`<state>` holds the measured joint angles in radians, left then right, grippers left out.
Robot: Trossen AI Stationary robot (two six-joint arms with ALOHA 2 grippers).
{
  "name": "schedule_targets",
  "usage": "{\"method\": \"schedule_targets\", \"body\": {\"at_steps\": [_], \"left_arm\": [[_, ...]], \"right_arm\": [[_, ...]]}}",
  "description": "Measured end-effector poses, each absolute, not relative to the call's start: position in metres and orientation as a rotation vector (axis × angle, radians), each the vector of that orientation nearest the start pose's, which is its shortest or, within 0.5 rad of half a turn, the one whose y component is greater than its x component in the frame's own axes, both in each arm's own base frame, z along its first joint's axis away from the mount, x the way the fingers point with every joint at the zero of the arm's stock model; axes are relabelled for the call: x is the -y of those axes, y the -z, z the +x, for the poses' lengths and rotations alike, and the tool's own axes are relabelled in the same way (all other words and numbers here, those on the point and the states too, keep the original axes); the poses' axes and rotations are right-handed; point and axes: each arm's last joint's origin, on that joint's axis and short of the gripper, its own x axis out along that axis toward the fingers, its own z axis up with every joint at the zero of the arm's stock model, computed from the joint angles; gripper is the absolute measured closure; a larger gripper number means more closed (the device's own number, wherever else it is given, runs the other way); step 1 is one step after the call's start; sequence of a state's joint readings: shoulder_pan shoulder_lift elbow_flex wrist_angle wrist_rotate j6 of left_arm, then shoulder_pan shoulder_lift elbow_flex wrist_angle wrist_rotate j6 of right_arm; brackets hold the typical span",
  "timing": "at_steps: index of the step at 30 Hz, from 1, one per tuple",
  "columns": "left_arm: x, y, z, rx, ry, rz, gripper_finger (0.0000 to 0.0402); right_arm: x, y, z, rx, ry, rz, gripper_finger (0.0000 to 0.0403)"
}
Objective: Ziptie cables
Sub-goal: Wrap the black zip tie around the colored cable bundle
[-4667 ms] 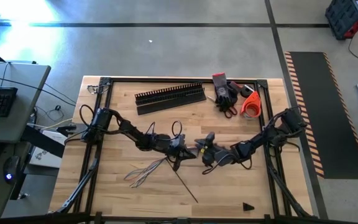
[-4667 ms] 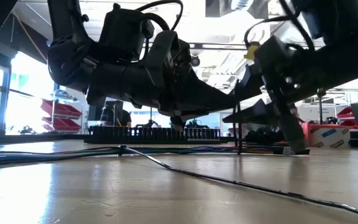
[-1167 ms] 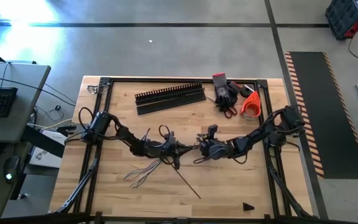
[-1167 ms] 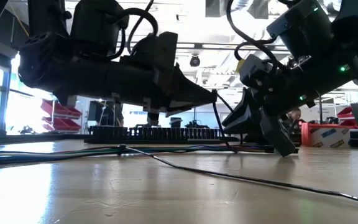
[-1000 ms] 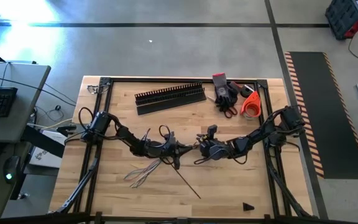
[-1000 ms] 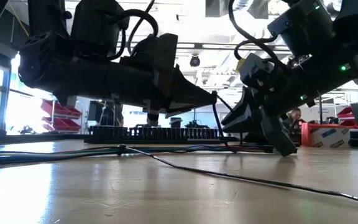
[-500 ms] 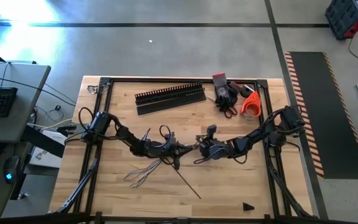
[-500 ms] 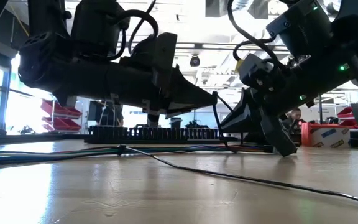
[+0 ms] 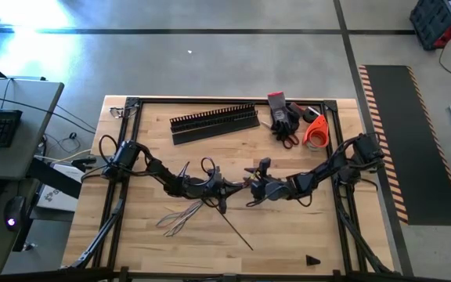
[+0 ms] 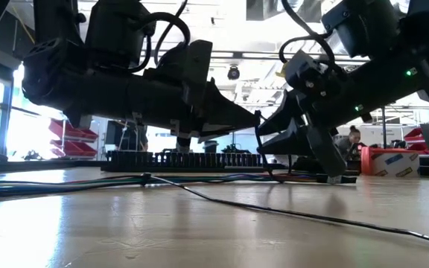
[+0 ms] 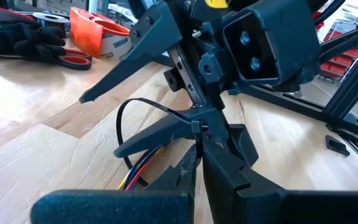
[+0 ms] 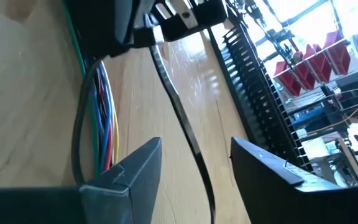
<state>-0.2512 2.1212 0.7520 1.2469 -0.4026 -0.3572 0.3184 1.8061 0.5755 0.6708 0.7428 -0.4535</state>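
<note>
Two grippers (image 9: pixel 236 186) (image 9: pixel 249 186), one cables (image 9: pixel 180 214) bundle, two zipties (image 12: pixel 178 111)

You have a black comb-toothed duct (image 9: pixel 214 119) with a flat black strip (image 9: pixel 216 134) just beside it along the table's (image 9: pixel 288 235) far edge. Toward the far right corner sit black gloves (image 9: pixel 283 116), red-handled scissors (image 9: pixel 289 140) and an orange tape roll (image 9: pixel 316 131). A small black piece (image 9: pixel 312 260) lies near the near right corner.

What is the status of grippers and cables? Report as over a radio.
Left gripper shut on zip tie, at centre. Right gripper open, strap's tail between its fingers. Cables lie flat beneath. Slotted duct well apart.
</note>
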Motion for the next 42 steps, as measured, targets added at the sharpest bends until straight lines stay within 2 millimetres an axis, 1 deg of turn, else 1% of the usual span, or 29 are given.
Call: {"method": "schedule_targets", "body": {"at_steps": [2, 9, 17, 22, 26, 30, 34, 38, 42], "left_arm": [[0.078, -0.089, 0.351, -0.09, -0.171, -0.321, 0.0402], [0.078, -0.089, 0.351, -0.089, -0.172, -0.323, 0.0402], [0.078, -0.088, 0.351, -0.091, -0.174, -0.324, 0.0402], [0.078, -0.088, 0.351, -0.094, -0.176, -0.323, 0.0402], [0.078, -0.088, 0.351, -0.094, -0.178, -0.323, 0.0402], [0.078, -0.088, 0.351, -0.094, -0.178, -0.323, 0.0402], [0.078, -0.088, 0.351, -0.094, -0.177, -0.323, 0.0402], [0.078, -0.088, 0.351, -0.094, -0.177, -0.323, 0.0402], [0.078, -0.088, 0.351, -0.094, -0.176, -0.323, 0.0402]], "right_arm": [[-0.076, -0.102, 0.286, -0.576, 0.299, -0.73, 0.0222], [-0.085, -0.103, 0.282, -0.588, 0.305, -0.854, 0.0222], [-0.096, -0.104, 0.279, -0.575, 0.261, -0.895, 0.0221], [-0.101, -0.117, 0.275, -0.539, 0.301, -0.909, 0.0221], [-0.1, -0.123, 0.271, -0.572, 0.379, -0.952, 0.0221], [-0.098, -0.116, 0.267, -0.645, 0.33, -1.004, 0.0222], [-0.093, -0.113, 0.267, -0.669, 0.328, -0.951, 0.0222], [-0.087, -0.112, 0.268, -0.686, 0.343, -0.921, 0.024], [-0.085, -0.111, 0.268, -0.697, 0.34, -0.909, 0.0287]]}}
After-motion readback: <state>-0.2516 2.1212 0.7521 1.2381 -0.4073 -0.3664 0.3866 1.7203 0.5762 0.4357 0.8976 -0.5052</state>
